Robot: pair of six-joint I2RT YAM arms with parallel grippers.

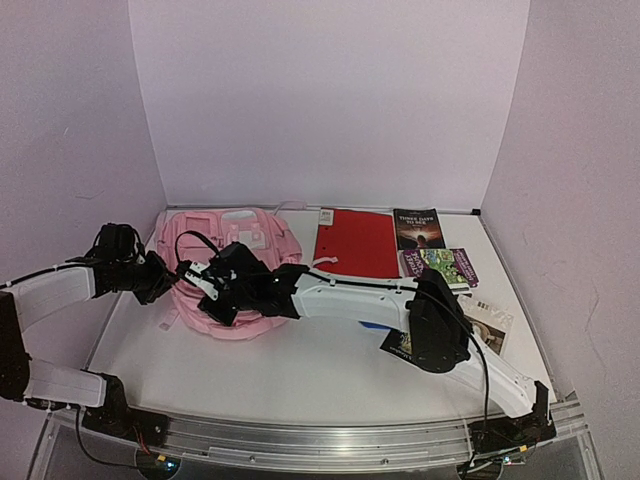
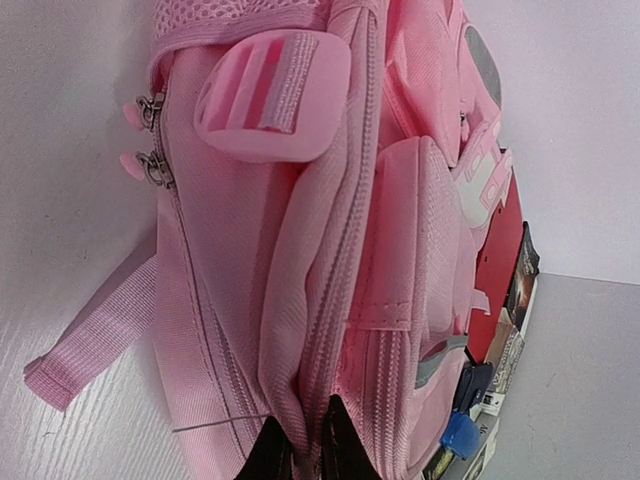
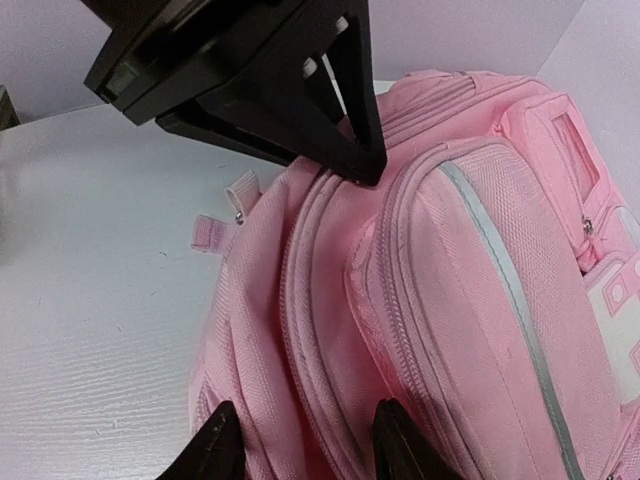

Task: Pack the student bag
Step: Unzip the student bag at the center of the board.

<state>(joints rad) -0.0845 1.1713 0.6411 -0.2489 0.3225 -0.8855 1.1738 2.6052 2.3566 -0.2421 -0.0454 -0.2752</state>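
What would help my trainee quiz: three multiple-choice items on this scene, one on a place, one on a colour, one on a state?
1. The red folder lies: A) right of the backpack B) on top of the backpack C) inside the backpack.
2. The backpack is: A) blue B) green C) pink.
3. The left gripper is: A) wide open B) shut on a backpack fold C) holding a pen.
Answers: A, the top view shows them side by side; C, it is pink in every view; B, the left wrist view shows it pinching fabric.
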